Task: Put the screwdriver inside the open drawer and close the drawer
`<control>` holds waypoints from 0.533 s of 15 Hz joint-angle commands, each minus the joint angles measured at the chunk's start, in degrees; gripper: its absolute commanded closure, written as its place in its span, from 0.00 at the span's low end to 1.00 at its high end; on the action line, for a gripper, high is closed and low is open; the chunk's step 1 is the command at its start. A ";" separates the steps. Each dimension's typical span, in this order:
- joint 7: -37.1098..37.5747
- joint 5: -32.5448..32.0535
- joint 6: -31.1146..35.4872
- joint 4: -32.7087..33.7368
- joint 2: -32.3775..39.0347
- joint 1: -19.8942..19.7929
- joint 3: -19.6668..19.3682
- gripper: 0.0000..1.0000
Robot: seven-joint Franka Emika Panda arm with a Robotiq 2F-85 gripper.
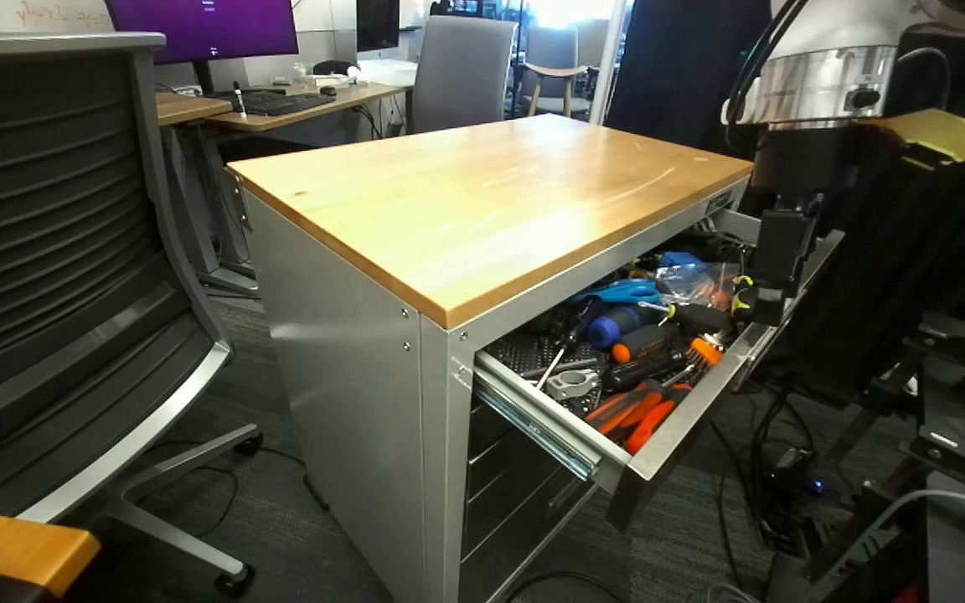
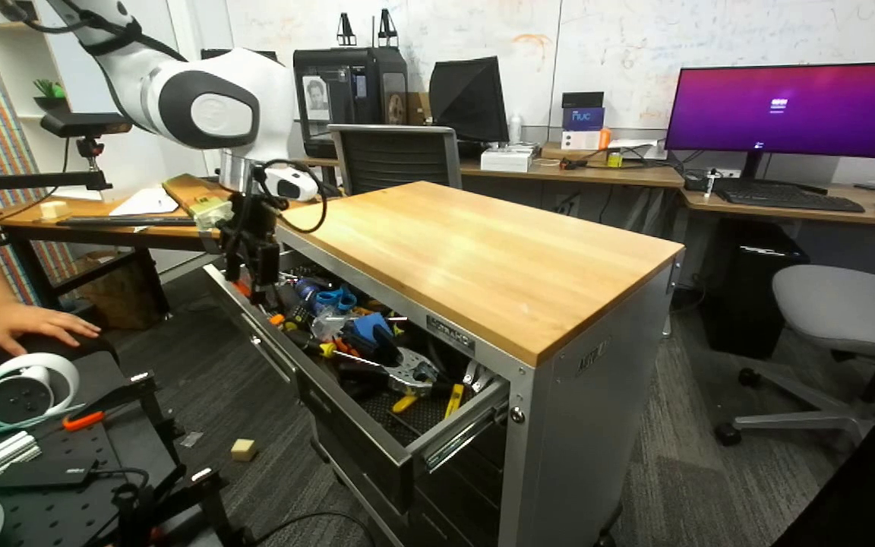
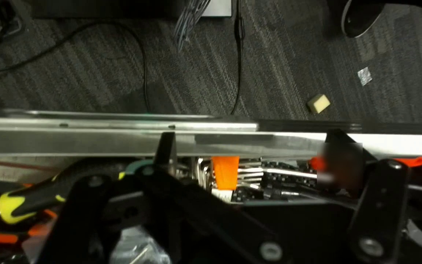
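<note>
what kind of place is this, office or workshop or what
Most likely a robotics lab or workshop: there is a Franka Panda arm, an open metal drawer crowded with hand tools, and behind them what looks like a 3D printer.

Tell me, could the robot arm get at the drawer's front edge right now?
Probably yes: the open gripper hangs close by the front edge of the drawer, and the wrist view shows nothing between the two.

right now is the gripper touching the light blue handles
Apart: in an exterior view, other tools show in the gap between the gripper and the light blue handles.
</note>
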 commanded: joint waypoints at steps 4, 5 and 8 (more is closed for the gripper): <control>-4.15 3.41 0.08 -1.98 3.28 0.52 0.73 0.27; -1.60 -0.08 0.98 -1.33 4.50 1.07 0.67 0.33; 7.52 -14.28 3.81 1.15 7.65 3.49 -0.21 0.60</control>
